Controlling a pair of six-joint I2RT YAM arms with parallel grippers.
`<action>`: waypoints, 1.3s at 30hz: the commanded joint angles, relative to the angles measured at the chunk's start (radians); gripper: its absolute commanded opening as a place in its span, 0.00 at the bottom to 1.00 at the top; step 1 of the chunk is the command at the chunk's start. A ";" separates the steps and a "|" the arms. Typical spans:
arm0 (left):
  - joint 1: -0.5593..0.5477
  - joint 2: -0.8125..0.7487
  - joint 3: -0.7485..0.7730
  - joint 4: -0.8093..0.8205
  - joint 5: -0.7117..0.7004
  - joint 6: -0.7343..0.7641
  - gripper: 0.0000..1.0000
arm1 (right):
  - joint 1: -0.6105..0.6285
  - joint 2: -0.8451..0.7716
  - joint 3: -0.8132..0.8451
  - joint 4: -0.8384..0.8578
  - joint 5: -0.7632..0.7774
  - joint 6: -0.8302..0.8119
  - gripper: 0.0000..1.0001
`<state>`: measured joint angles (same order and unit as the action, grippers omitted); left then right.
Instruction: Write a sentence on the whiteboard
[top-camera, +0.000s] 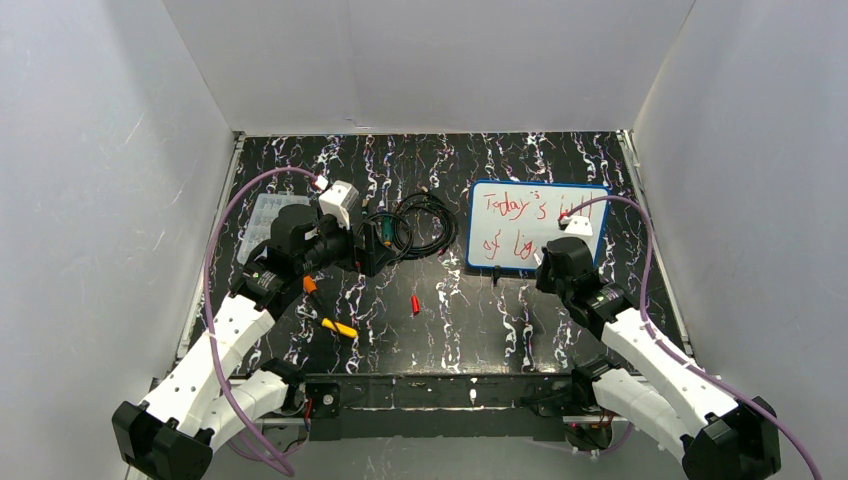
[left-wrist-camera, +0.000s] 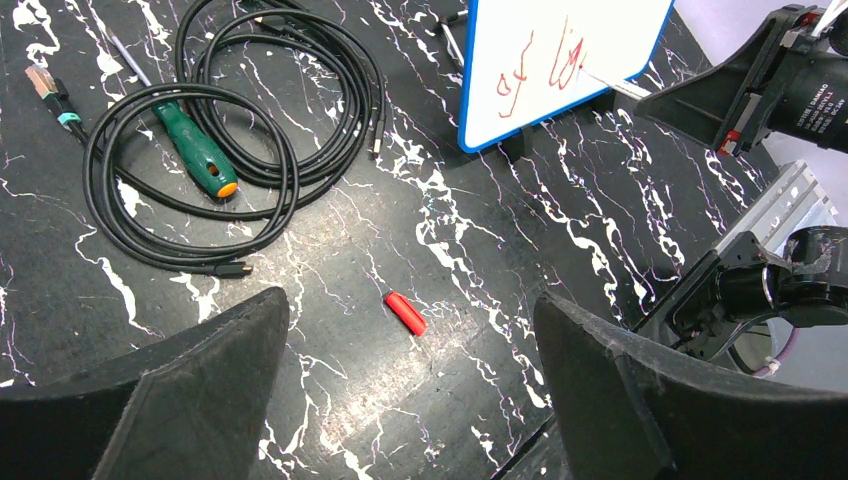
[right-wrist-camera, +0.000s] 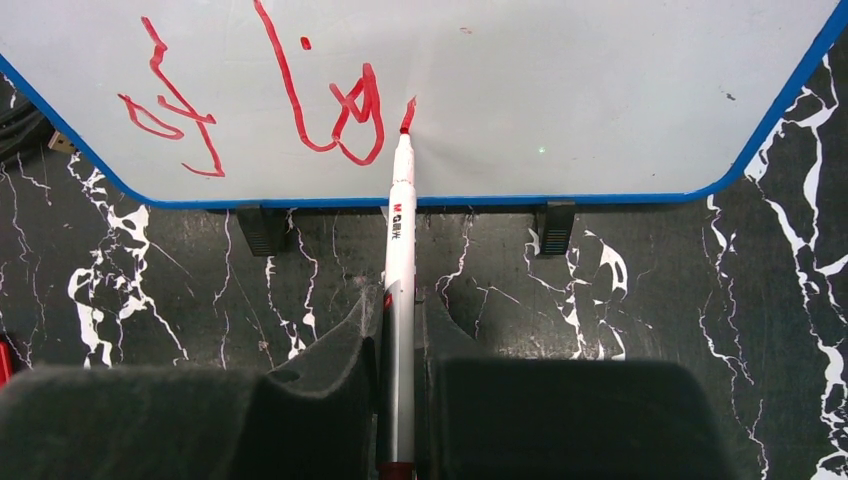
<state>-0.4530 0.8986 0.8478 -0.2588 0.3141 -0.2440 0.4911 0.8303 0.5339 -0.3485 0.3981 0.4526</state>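
The whiteboard (top-camera: 580, 205) with a blue frame stands at the back right. It also shows in the right wrist view (right-wrist-camera: 600, 90) and the left wrist view (left-wrist-camera: 620, 30). The sentence (top-camera: 512, 207) is red lettering in two lines, "Today's" and a partly hidden word above "of lig" (right-wrist-camera: 330, 110). My right gripper (right-wrist-camera: 400, 310) is shut on a white marker (right-wrist-camera: 401, 240) whose red tip touches the board just right of the last letter. My left gripper (left-wrist-camera: 410, 330) is open and empty above the table, behind and to the left of a red marker cap (left-wrist-camera: 406, 313).
A coil of black cable (top-camera: 420, 225) and a green-handled screwdriver (left-wrist-camera: 195, 150) lie left of the board. A clear plastic box (top-camera: 268, 218) sits at the back left. Orange and yellow items (top-camera: 325, 310) lie near the left arm. The cap (top-camera: 415, 304) lies mid-table.
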 joint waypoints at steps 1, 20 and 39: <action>0.007 -0.021 -0.006 0.012 0.014 0.002 0.91 | -0.003 -0.012 0.061 0.045 0.056 -0.026 0.01; 0.006 -0.019 -0.006 0.013 0.017 0.000 0.91 | -0.004 0.010 0.108 0.086 0.092 -0.078 0.01; 0.007 -0.016 -0.007 0.015 0.022 -0.002 0.91 | -0.003 -0.012 0.011 0.030 0.048 -0.008 0.01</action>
<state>-0.4530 0.8986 0.8474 -0.2577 0.3191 -0.2466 0.4911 0.8303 0.5640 -0.3054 0.4522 0.4187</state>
